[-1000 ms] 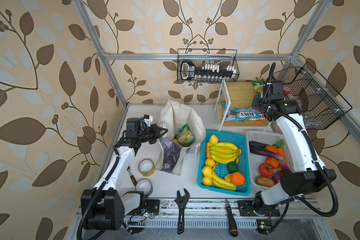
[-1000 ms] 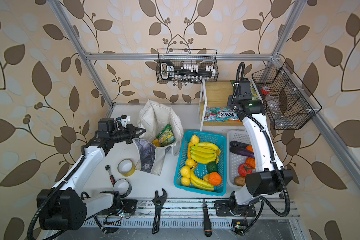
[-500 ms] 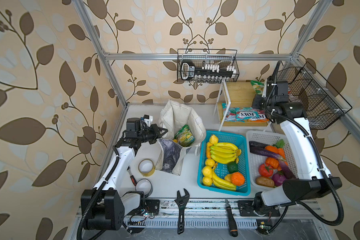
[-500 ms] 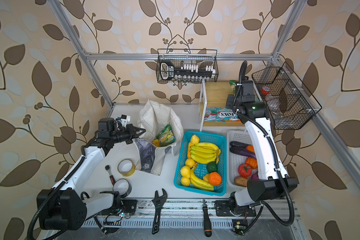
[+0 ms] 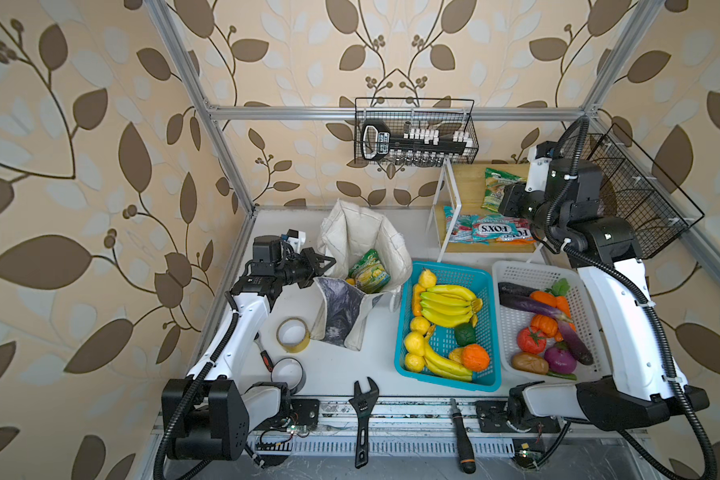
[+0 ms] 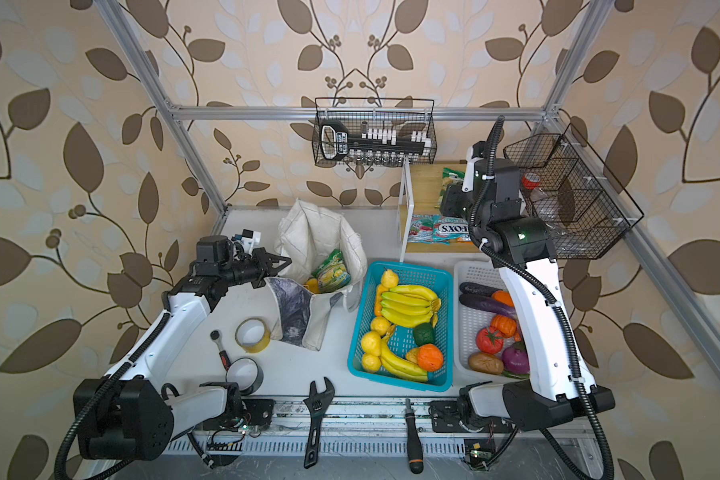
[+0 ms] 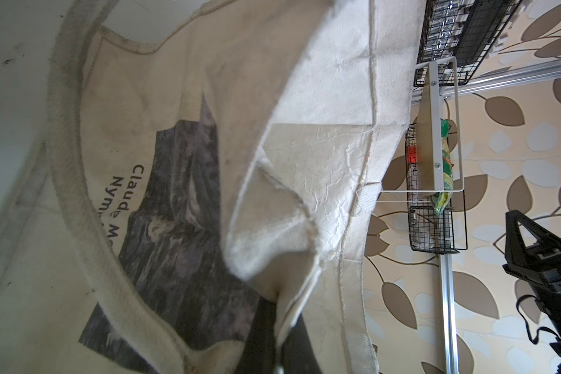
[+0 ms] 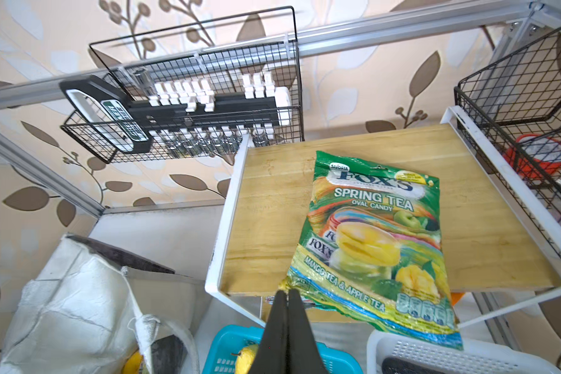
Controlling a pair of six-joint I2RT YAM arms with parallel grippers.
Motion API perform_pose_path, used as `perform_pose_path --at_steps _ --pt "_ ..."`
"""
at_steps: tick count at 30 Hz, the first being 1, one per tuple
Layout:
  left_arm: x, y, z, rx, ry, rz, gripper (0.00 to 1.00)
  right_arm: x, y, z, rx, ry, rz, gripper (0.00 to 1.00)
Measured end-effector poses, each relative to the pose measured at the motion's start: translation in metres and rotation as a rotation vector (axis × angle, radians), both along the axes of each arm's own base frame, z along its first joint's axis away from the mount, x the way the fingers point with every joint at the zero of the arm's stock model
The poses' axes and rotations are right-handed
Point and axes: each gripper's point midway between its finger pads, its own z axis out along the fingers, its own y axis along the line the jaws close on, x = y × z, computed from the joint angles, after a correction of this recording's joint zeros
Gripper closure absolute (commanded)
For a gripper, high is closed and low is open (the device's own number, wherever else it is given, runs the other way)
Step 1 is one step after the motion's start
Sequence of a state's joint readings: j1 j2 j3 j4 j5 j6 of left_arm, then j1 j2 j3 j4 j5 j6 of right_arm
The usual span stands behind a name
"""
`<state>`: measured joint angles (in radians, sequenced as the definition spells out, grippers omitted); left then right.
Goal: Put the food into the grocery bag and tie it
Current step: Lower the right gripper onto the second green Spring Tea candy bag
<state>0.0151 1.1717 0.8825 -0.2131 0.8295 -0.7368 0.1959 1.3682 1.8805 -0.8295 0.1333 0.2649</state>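
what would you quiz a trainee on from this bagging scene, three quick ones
1. True or false: the right gripper is shut on a corner of the green candy packet.
2. What already lies inside the tote bag? A) a green packet B) a wrench C) a roll of tape
3. Fill in the colour: the bananas lie in the ____ basket.
Key: 1 true; 2 A; 3 blue
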Motion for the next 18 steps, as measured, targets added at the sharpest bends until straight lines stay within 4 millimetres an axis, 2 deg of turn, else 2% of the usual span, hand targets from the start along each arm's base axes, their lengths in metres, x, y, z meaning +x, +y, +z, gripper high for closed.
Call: perform_pose_path --at_steps 2,4,5,7,11,18 --pt "0.000 0.000 0.000 0.000 0.000 0.000 1.00 0.004 -0.001 -0.004 0.010 0.011 0.013 1.00" --pt "0.000 0.000 0.000 -0.001 0.000 0.000 1.00 0.012 -0.005 -0.012 0.005 0.035 -0.002 0.74" --pt "0.000 0.000 0.000 -0.001 0.001 0.001 1.00 0.016 -0.008 -0.019 -0.002 0.054 -0.016 0.69" --pt "0.000 0.000 0.000 -0.002 0.002 0.001 1.00 0.022 -0.009 -0.034 -0.038 0.100 -0.038 0.54" --pt "0.000 0.000 -0.001 -0.002 0.004 0.001 1.00 0.021 -0.013 -0.050 -0.079 0.148 -0.062 0.39" --pt "0.000 0.000 -0.001 -0.003 0.001 0.001 1.00 -0.014 -0.078 -0.054 0.006 0.128 -0.203 0.14"
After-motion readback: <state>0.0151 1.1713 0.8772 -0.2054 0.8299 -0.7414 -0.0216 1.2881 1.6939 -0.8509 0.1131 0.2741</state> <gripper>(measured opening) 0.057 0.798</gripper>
